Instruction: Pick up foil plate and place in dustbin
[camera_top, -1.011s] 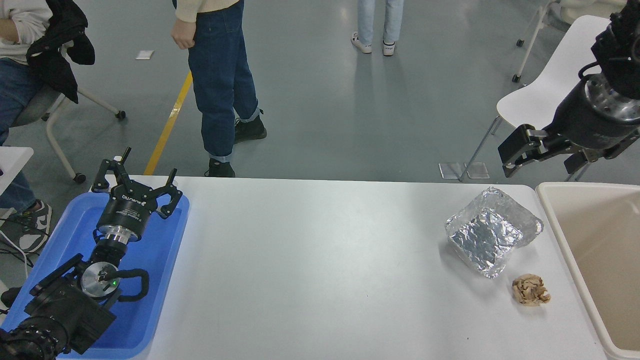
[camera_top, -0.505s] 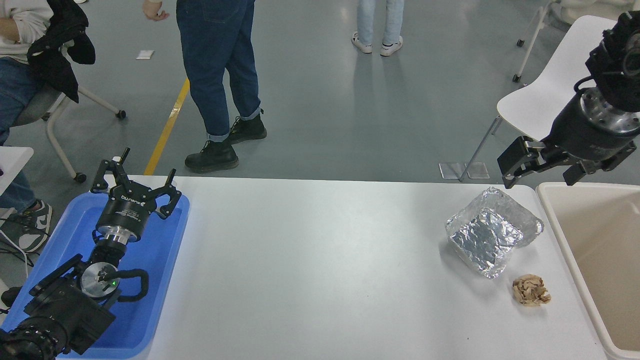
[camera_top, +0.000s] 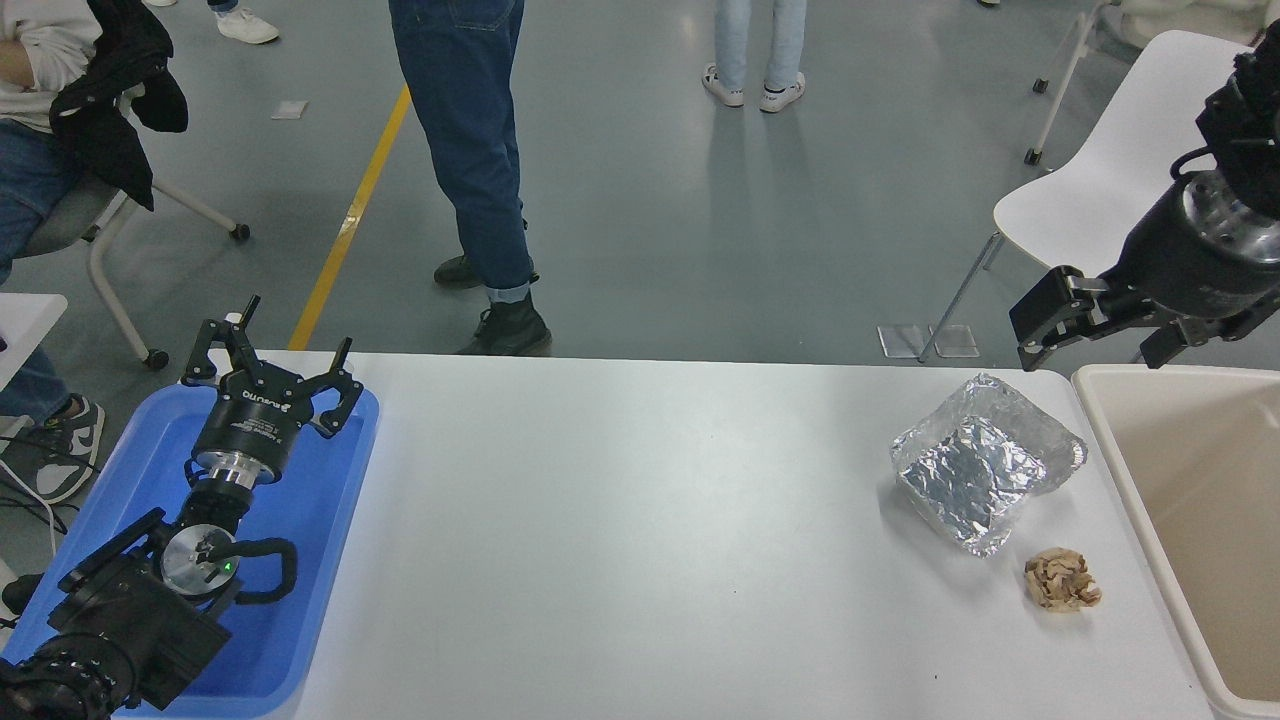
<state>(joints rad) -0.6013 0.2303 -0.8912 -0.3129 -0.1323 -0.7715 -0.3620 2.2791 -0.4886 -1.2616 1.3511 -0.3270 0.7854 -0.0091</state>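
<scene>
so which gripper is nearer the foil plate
Right. The right gripper hangs just beyond the foil plate; the left gripper is parked across the table over the blue tray.

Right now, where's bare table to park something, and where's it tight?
Free: the wide white table between the blue tray, where the left gripper is parked, and the foil plate. Crowded: the right end, where the foil plate, the tan wad and the dustbin sit close, leaving only narrow strips. The right gripper hangs past the far edge.
</scene>
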